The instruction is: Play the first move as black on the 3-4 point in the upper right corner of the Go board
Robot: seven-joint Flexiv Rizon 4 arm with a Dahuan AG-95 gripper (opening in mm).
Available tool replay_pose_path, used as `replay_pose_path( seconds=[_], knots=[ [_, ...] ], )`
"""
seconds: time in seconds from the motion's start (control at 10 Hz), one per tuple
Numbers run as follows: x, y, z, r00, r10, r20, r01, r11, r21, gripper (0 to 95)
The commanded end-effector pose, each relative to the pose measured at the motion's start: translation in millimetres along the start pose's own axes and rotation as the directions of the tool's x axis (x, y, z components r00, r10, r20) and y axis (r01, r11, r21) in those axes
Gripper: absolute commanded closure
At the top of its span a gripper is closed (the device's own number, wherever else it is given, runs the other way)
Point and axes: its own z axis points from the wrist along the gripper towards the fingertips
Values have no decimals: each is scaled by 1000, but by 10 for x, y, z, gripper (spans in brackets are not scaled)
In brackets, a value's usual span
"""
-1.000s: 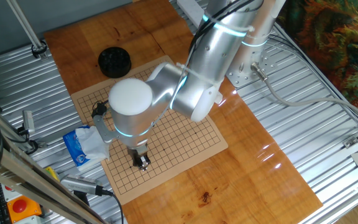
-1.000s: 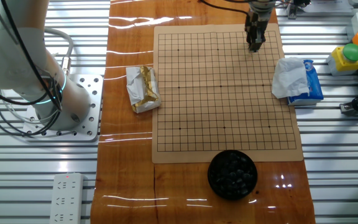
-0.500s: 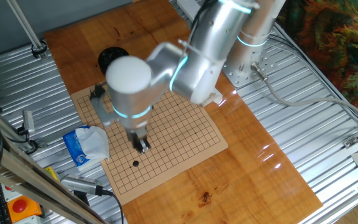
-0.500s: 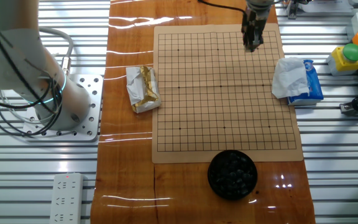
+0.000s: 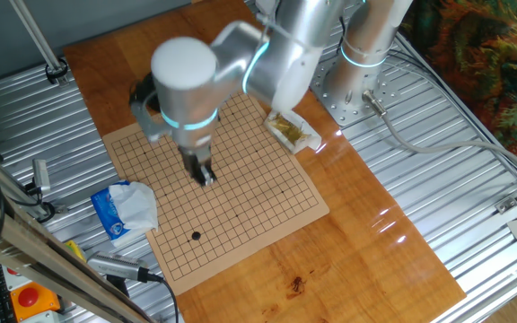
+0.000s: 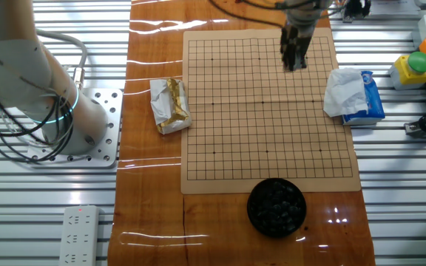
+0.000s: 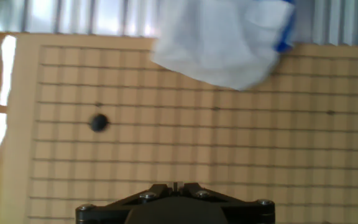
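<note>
A single black stone (image 5: 196, 236) sits alone on a crossing near the Go board's (image 5: 267, 215) corner, while the gripper (image 5: 205, 177), apparently empty with fingers close together, hangs above the board's middle.

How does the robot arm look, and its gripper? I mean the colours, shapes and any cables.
The arm is silver-grey metal with thick rounded joints, a white round cap and glowing cyan rings. The gripper is small and dark, with two narrow fingers. Black cables loop beside the base.
</note>
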Motion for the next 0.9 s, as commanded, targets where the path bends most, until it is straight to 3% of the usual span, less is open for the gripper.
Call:
replay_pose_path(
  seconds=[0.1, 0.4, 0.9],
  knots=[
    [26, -240, 41, 999, 32, 5, -32, 999, 6, 950],
    [-12, -413, 130, 995, 102, 22, -102, 995, 9, 950],
    [-12, -434, 134, 987, 156, 36, -156, 988, 19, 950]
  ],
)
